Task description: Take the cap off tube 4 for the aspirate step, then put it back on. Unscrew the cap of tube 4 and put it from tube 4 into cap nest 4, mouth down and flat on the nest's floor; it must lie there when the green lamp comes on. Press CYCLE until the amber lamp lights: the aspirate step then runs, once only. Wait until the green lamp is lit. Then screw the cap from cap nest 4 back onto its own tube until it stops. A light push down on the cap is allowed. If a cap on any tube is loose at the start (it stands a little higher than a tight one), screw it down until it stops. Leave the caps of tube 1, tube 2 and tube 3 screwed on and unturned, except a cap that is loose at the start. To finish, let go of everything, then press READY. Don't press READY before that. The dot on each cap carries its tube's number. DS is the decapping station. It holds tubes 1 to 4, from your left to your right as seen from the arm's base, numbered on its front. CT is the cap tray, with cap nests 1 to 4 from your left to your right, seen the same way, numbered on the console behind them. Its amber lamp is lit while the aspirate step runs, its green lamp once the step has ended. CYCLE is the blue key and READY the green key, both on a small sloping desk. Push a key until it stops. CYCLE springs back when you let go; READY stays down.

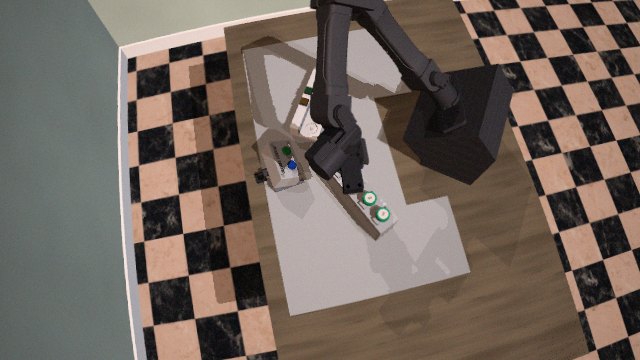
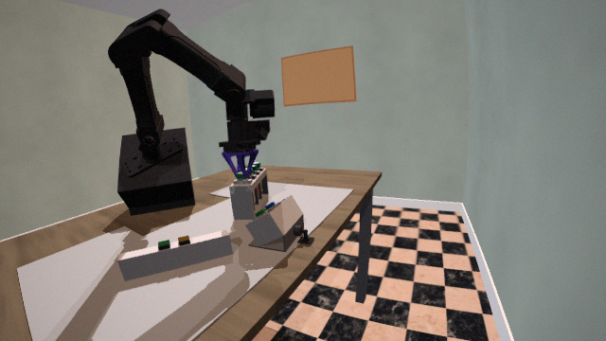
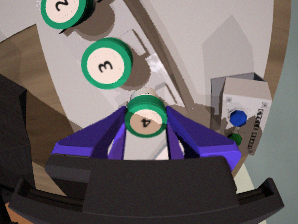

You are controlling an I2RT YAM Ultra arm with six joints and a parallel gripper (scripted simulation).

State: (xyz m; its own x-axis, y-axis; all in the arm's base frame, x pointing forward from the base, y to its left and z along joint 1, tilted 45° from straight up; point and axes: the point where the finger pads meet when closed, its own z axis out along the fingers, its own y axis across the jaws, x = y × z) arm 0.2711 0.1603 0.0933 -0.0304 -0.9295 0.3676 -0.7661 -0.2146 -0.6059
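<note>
My gripper (image 3: 146,112) is shut on the green cap with the dot marked 4 (image 3: 145,116), at the top of tube 4 on the near end of the decapping station (image 1: 362,202). I cannot tell whether the cap still sits on its thread. In the exterior view the purple fingers (image 2: 240,170) stand straight down over the station (image 2: 248,195). Caps 3 (image 3: 107,64) and 2 (image 3: 64,3) sit on their tubes further along the row. Two caps (image 1: 369,198) (image 1: 382,214) show past the arm in the top view. The cap tray (image 1: 307,117) lies beyond the arm, with one round nest (image 1: 313,129) visible.
The sloping key desk (image 1: 285,167) stands close beside the station, with the blue CYCLE key (image 1: 292,164) and the green READY key (image 1: 286,150). The console (image 2: 175,251) carries a green lamp (image 2: 164,244) and an amber lamp (image 2: 183,240). The arm's base block (image 1: 457,122) stands at the right.
</note>
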